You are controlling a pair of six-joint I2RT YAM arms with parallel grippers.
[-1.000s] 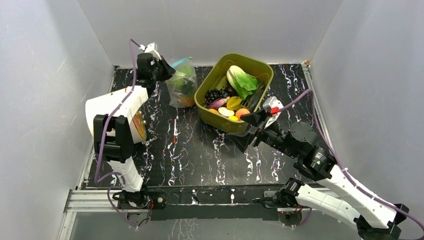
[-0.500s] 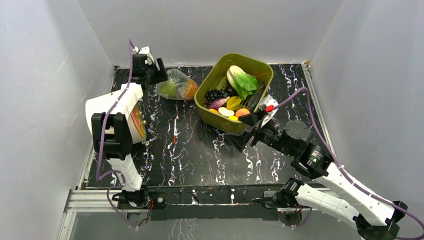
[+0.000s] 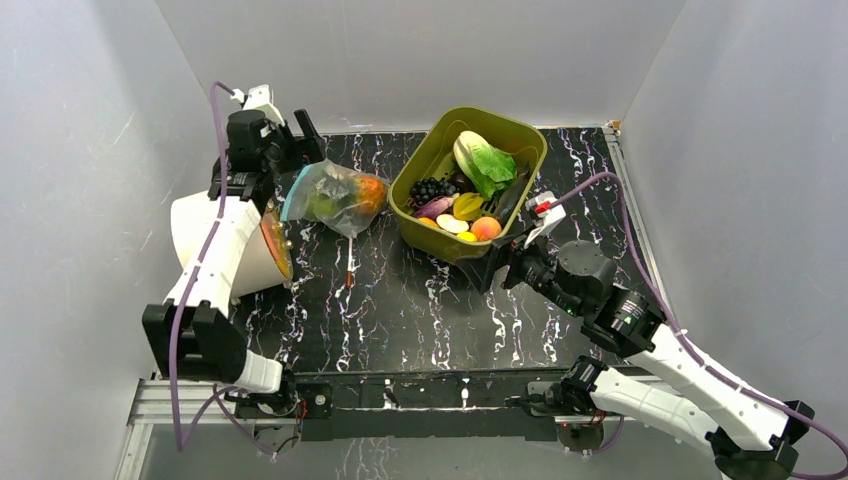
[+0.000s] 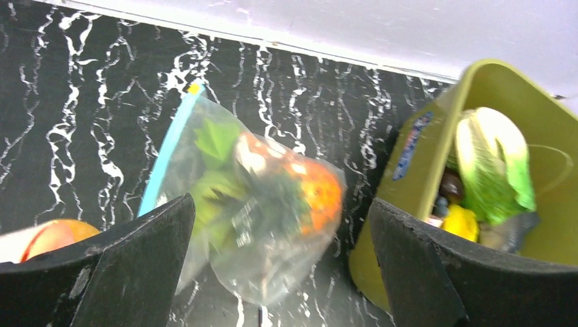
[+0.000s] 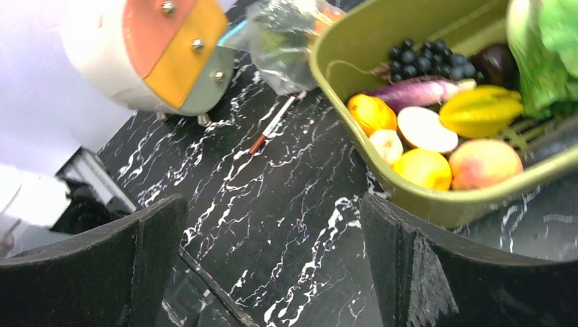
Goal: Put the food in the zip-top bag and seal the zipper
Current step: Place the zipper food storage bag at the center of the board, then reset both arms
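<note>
The clear zip-top bag [image 3: 335,195] lies on its side on the black marble table, left of the olive tub. Through it show green and orange food [image 4: 310,194]. Its light-blue zipper [image 4: 165,155] runs along the left edge; whether it is sealed I cannot tell. My left gripper [image 3: 298,148] hovers above the bag's back left, open and empty, with the bag [image 4: 266,204] between and below the fingers, apart from them. More food fills the tub: a leafy cabbage [image 3: 484,160], dark grapes [image 3: 430,188], a peach [image 5: 482,163]. My right gripper [image 3: 505,268] stands open and empty at the tub's near side.
The olive-green tub [image 3: 408,180] stands at the back centre, its near wall [image 5: 436,201] just beyond my right fingers. A thin red-and-white stick [image 3: 350,268] lies on the table. The left arm's white body [image 3: 232,245] leans over the left side. Grey walls enclose the table.
The left gripper opened and let go of the bag, which dropped from hanging upright to lying on the table. The left arm pulled back to the left. The right arm shifted slightly.
</note>
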